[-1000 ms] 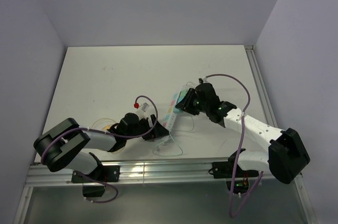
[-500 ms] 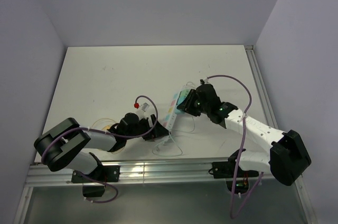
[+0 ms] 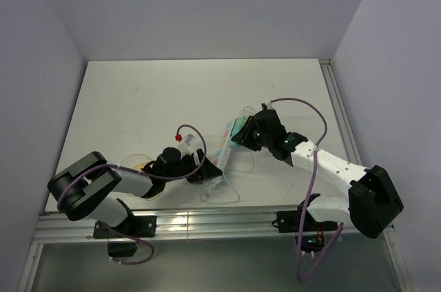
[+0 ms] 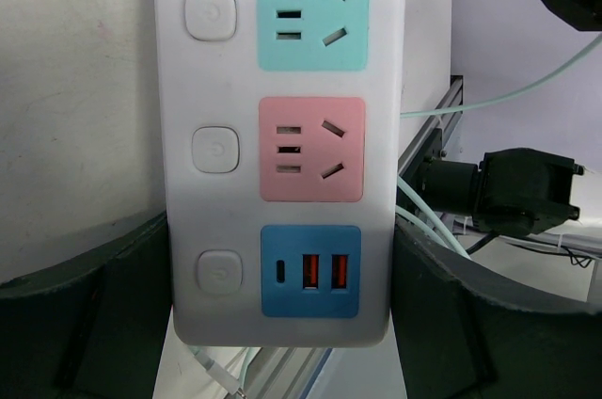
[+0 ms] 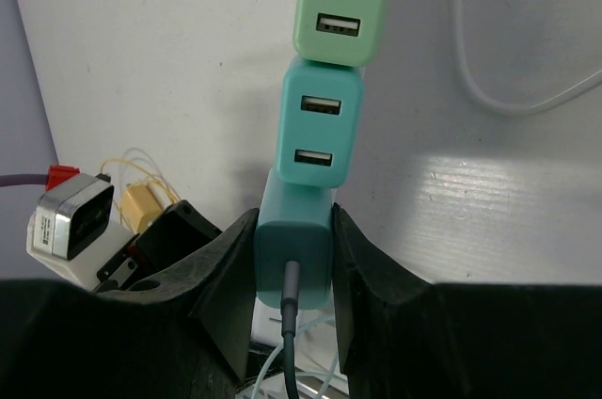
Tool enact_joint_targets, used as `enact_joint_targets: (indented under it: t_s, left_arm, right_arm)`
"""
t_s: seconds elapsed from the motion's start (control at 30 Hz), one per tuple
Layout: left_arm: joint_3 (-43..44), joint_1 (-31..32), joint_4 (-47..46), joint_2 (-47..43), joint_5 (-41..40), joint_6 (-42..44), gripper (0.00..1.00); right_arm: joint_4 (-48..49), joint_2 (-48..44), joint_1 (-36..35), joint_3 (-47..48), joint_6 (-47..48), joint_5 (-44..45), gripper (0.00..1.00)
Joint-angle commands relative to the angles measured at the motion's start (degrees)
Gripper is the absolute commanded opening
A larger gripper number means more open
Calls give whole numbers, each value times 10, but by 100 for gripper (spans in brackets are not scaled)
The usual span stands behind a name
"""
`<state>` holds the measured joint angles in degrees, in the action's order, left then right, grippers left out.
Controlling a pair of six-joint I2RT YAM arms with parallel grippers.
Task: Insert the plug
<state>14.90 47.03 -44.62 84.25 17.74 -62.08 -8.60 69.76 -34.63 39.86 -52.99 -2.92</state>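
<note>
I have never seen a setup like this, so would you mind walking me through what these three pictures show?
This is a robot with a left arm and a right arm, bolted to the near edge of a white table. The wide picture comes from a fixed camera above and behind them. The other two come from a small camera on each wrist, so each shows that arm's own fingers. On the table lies a white power strip with coloured sockets. The left gripper clamps the strip's near end from both sides. The right gripper is shut on a teal plug with a grey cable, beside the strip. The plug is not yet in a socket.
</note>
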Motion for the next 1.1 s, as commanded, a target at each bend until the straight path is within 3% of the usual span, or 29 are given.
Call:
enact_joint_targets:
  t_s: [0.0, 0.77, 1.07]
  left_arm:
    - [-12, 5, -18, 13, 35, 2, 0]
    - [-3, 24, -26, 43, 49, 6, 0]
    - [-3, 37, -74, 79, 59, -14, 0]
  right_arm:
    - [0, 12, -2, 15, 3, 27, 0]
    - [-159, 153, 23, 172, 89, -52, 0]
    - [-72, 207, -12, 132, 34, -32, 0]
